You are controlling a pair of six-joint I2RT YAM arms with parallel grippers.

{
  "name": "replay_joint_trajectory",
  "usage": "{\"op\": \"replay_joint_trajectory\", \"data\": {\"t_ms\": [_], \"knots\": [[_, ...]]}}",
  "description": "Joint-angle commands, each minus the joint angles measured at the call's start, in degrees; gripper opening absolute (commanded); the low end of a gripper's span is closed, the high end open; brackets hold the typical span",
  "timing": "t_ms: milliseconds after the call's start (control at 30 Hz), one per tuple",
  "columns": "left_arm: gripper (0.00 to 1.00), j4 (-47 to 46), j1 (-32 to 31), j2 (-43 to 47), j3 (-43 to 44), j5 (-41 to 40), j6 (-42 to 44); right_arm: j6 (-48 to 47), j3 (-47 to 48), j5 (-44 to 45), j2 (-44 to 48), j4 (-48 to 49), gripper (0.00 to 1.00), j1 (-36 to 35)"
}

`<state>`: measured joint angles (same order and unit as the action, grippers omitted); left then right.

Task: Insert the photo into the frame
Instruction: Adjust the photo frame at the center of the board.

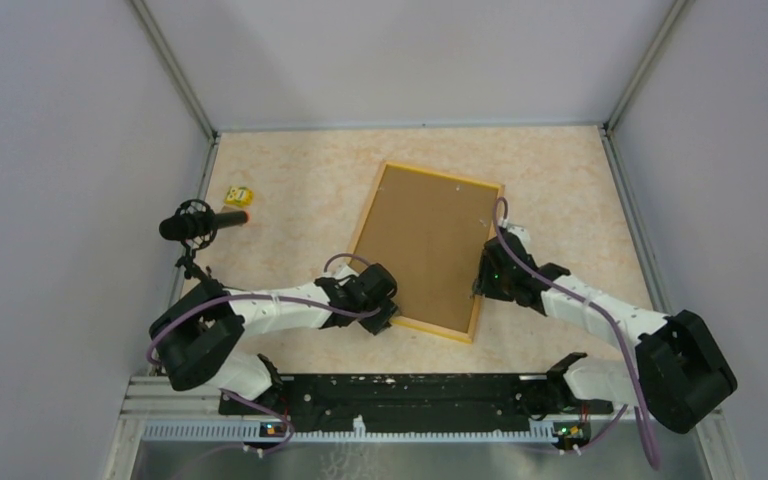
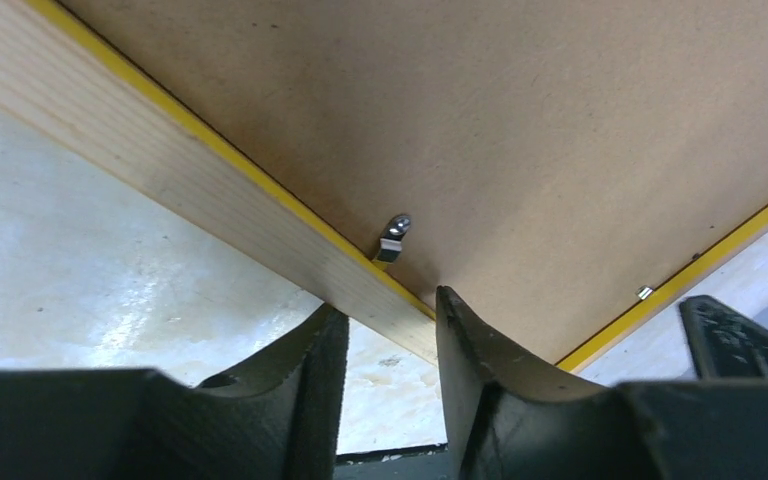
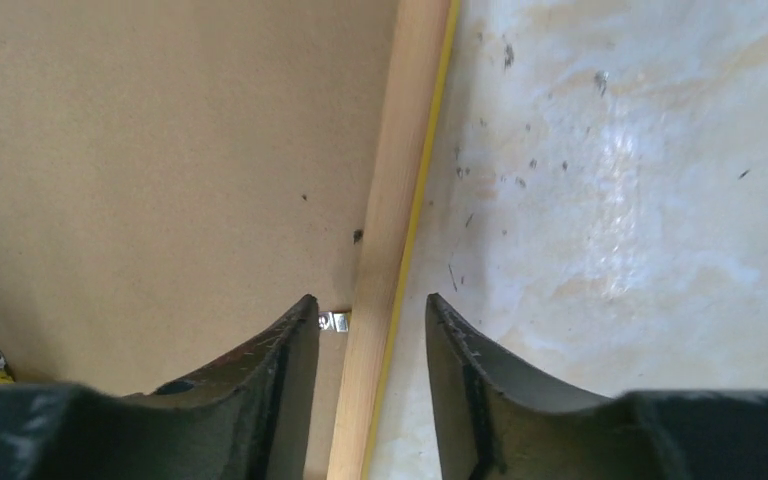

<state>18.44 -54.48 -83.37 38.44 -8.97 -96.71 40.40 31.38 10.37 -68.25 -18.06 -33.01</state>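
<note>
Left hand (image 2: pixel 390 320) straddles the frame (image 2: pixel 160 155) at its near-left corner; right hand (image 3: pixel 372 310) is released, astride the right rail.
Frame lies back-up mid-desk (image 1: pixel 290 190) with the brown backing board (image 1: pixel 425 245) seated in it. Photo not visible; I assume it's under the board. Can't tell if the left hand actually pinches the wood. The right one stands clear of the rail on both sides. My read: the left steadies the frame while the right works the metal clips. I'd clamp squarely on wood, keep the frame flat, and work the metal clips so the board stays in.
</note>
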Motion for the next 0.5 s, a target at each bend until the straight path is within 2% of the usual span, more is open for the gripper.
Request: {"op": "replay_joint_trajectory", "data": {"t_ms": [0,167,267,333,467], "knots": [[0.4,9.64,0.25,-3.02,-4.29,-6.03,0.95,-4.19,6.68,4.06,-0.06,-2.98,0.47,0.53],[0.33,13.56,0.14,-2.74,-3.75,-8.48,1.82,-6.83,12.56,1.86,-4.6,-3.67,0.67,6.3],[0.3,11.07,0.16,-0.33,-6.4,-8.74,2.72,-7.16,15.44,-4.48,-8.77,-1.67,0.79,13.23],[0.28,9.13,0.16,1.5,-8.3,-8.78,3.34,-6.86,17.65,-8.62,-12.59,-1.08,0.81,18.35],[0.28,7.73,0.16,2.42,-9.62,-8.76,3.25,-12.42,24.9,-11.31,-20.6,-0.78,0.79,19.38]]}}
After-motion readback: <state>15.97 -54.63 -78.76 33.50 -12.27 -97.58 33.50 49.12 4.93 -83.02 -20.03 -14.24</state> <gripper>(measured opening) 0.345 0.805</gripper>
